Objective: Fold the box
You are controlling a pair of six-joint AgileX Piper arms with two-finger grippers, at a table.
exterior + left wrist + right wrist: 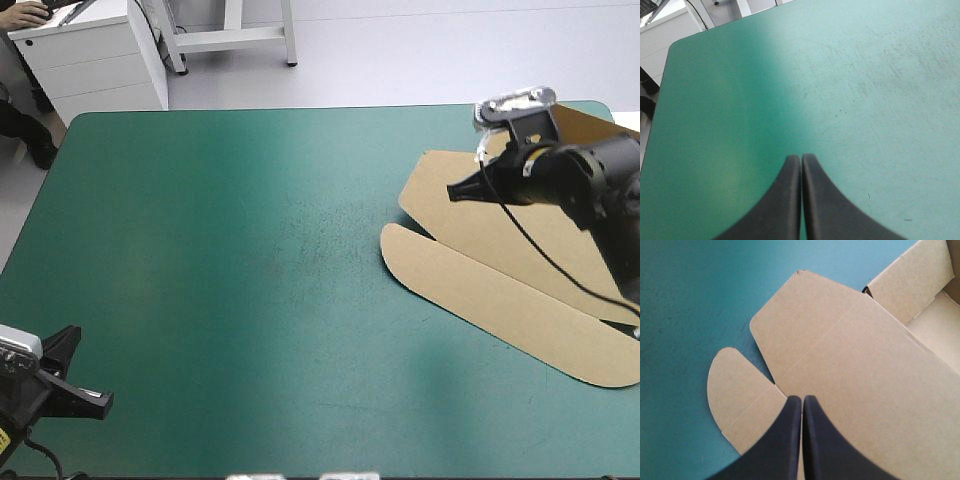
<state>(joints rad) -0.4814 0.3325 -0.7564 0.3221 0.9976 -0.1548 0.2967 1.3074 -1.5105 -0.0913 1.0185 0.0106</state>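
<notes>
Box partly folded; lid and flaps still open.
Right gripper and left gripper pressed together; spread your right one for a flap.

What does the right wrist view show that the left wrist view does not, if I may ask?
Only the right wrist view shows the partly folded brown board, the box, lying under and ahead of the right gripper, with a rounded flap beside the fingers. Only the left wrist view shows the table's rounded corner, beyond the left gripper. Both show the teal-green cover and a shut pair of broad black fingers.
</notes>
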